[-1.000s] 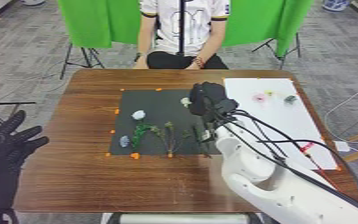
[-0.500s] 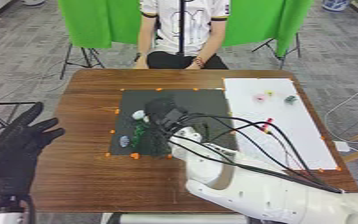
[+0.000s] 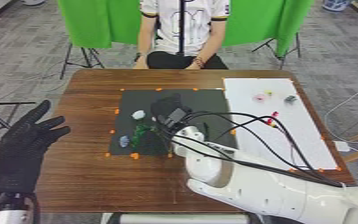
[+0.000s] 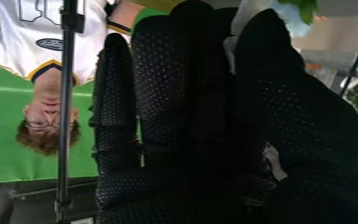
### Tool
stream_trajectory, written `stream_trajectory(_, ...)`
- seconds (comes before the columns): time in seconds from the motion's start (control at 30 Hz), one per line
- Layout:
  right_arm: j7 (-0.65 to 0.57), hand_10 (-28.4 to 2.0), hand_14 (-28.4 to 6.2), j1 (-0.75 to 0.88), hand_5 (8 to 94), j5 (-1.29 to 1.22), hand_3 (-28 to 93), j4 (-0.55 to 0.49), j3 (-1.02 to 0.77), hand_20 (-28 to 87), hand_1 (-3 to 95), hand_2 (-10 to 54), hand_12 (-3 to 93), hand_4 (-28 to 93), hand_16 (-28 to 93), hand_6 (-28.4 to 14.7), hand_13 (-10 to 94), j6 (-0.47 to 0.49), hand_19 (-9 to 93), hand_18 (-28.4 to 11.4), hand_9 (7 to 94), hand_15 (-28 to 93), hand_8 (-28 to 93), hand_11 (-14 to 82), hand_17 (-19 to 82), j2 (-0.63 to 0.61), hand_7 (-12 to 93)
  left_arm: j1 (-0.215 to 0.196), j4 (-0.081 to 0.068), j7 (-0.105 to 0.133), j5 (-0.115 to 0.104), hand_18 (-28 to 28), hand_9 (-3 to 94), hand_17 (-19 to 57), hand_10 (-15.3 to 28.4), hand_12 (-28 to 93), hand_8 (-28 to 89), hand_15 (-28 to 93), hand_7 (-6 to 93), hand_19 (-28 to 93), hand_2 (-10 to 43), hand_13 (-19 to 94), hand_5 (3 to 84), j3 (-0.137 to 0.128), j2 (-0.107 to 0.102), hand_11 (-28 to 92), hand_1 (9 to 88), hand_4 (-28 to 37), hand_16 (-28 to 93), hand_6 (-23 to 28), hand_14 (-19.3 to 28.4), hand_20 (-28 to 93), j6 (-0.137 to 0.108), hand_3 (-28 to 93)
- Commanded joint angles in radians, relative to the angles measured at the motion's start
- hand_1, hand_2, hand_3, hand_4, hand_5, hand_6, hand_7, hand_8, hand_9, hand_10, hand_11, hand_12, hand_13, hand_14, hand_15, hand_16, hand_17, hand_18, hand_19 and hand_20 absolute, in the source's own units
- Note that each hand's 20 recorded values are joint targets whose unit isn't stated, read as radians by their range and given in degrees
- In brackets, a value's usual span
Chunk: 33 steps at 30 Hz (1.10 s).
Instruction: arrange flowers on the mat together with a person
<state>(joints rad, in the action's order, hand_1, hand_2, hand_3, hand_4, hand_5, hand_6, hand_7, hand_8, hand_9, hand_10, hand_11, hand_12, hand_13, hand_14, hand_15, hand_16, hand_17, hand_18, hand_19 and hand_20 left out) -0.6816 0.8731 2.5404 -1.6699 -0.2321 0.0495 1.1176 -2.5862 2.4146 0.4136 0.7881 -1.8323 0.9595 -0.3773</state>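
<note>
Fingers on my left hand (image 3: 23, 145) are spread well apart with nothing in them; I've got that arm parked off the table's left side, I'd guess to leave the mat free for the right one. On my right hand (image 3: 167, 106) they run straight and sit close together, thumb alongside; that hand is over the dark rectangular mat (image 3: 133, 101), palm near the middle, so I read this as placing or adjusting a stem. The white round-headed flower (image 3: 139, 114) lies on the mat just beyond those fingertips, its leafy green stem (image 3: 140, 134) running toward my side of the table; the pale blue-grey bloom (image 3: 124, 141) sits by the mat's left edge — spaced out, probably so each head reads on its own. Over on the white sheet (image 3: 302, 145) are a small pink bloom (image 3: 260, 97), a tiny yellow one (image 3: 269, 93) and a grey-green tuft (image 3: 290, 99); looks like the supply side to me, kept off the mat on purpose.

Now the annoying bit: glove, forearm and those looping black cables (image 3: 286, 137) cover a good chunk of the mat, so whatever lies under there is anyone's guess; the wrist view has a pale strip (image 4: 244, 19) between thumb and fingers — can't tell if it's clasped or just behind them; the green leaf (image 4: 309, 7) up there is cut off by the frame.
</note>
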Motion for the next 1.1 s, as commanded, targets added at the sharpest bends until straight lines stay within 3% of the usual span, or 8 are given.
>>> stream_trajectory(0.03, 0.004, -9.3, -6.4, 0.015, 75.0, -0.002, 64, -0.005, -0.029, -4, 53.0, -9.5, 31.2, -28, 19, 3.1, 71, 0.081, 85, -16.7, 78.5, 60, -2, 21.3, 34, -0.011, 15, 0.011, -0.009, -0.022, 0.003, 23.9, 35.2, -7.7, 19.7, 12, -11, 60, 16.0, 50, 1.0, 26, 33.3, 0.012, 0.007, 27, 21.1, -28.3, -9, 5.9, 27.6, 27, 0.012, 79)
stream_trajectory(0.1, 0.01, -10.1, -6.9, 0.025, 73.6, -0.006, 66, -0.011, -0.042, -3, 50.5, -9.5, 28.3, -28, 18, 2.9, 70, 0.104, 84, -16.9, 76.9, 60, -2, 24.1, 34, -0.01, 15, 0.008, -0.007, -0.027, 0.007, 23.9, 35.2, -7.7, 19.8, 12, -11, 60, 16.0, 50, 1.1, 26, 33.3, 0.012, 0.012, 27, 21.1, -28.3, -9, 5.9, 27.7, 27, 0.012, 79)
stream_trajectory(0.37, 0.013, -12.3, -7.6, 0.032, 70.2, -0.026, 70, -0.024, -0.053, -1, 45.5, -9.5, 19.8, -28, 17, 2.2, 69, 0.119, 83, -17.6, 72.6, 61, -4, 31.9, 33, -0.011, 15, 0.006, -0.007, -0.019, -0.007, 23.9, 35.2, -7.7, 19.7, 12, -11, 60, 16.0, 50, 1.0, 25, 33.3, 0.018, -0.007, 27, 21.2, -28.3, -9, 6.0, 27.7, 27, -0.004, 80)
stream_trajectory(0.5, 0.01, -12.9, -8.0, 0.035, 67.4, -0.046, 72, -0.042, -0.066, 0, 43.0, -9.5, 19.2, -28, 17, 1.8, 68, 0.123, 83, -17.9, 71.7, 62, -11, 32.1, 33, -0.007, 14, 0.012, -0.008, -0.031, 0.002, 23.8, 35.2, -7.7, 19.7, 12, -11, 60, 15.9, 50, 1.0, 25, 33.3, 0.019, 0.004, 27, 21.4, -28.3, -9, 6.0, 27.7, 27, 0.003, 80)
stream_trajectory(0.67, 0.006, -13.6, -8.7, 0.033, 63.6, -0.064, 73, -0.07, -0.075, 1, 42.1, -9.5, 19.3, -27, 17, 0.3, 67, 0.142, 83, -18.5, 69.7, 62, -12, 32.4, 32, -0.006, 14, 0.003, -0.006, -0.016, -0.008, 23.8, 35.1, -7.8, 19.8, 12, -11, 60, 15.9, 50, 1.1, 26, 33.3, 0.025, -0.011, 27, 21.5, -28.3, -10, 6.1, 27.7, 27, -0.013, 79)
stream_trajectory(0.77, 0.0, -13.8, -8.9, 0.033, 62.7, -0.066, 73, -0.081, -0.078, 1, 42.0, -9.5, 19.2, -27, 17, 0.0, 66, 0.167, 83, -18.8, 68.8, 63, -12, 32.4, 32, -0.007, 14, 0.01, -0.006, -0.034, -0.001, 23.8, 35.1, -7.8, 19.8, 12, -11, 60, 15.8, 50, 1.1, 26, 33.4, 0.023, 0.001, 27, 21.5, -28.3, -10, 6.1, 27.7, 27, -0.005, 80)
stream_trajectory(0.9, -0.015, -14.1, -9.4, 0.075, 61.6, -0.096, 73, -0.109, -0.146, 1, 42.2, -9.5, 19.0, -27, 17, -0.4, 66, 0.259, 83, -19.1, 67.6, 63, -12, 32.1, 32, 0.004, 14, 0.005, -0.006, -0.021, -0.006, 23.8, 35.1, -7.8, 19.8, 12, -11, 60, 15.9, 50, 1.0, 25, 33.3, 0.027, -0.001, 28, 21.6, -28.3, -10, 6.1, 27.7, 26, -0.01, 80)
stream_trajectory(1.1, -0.003, -15.1, -10.2, 0.157, 60.6, -0.2, 73, -0.188, -0.295, 1, 42.6, -9.5, 18.6, -27, 16, -0.9, 65, 0.225, 83, -19.5, 66.5, 64, -12, 31.5, 31, -0.011, 13, -0.009, -0.005, 0.001, -0.009, 23.8, 35.0, -7.8, 19.8, 12, -11, 60, 15.9, 50, 1.1, 25, 33.2, 0.024, -0.005, 28, 21.7, -28.3, -10, 6.0, 27.6, 26, -0.021, 79)
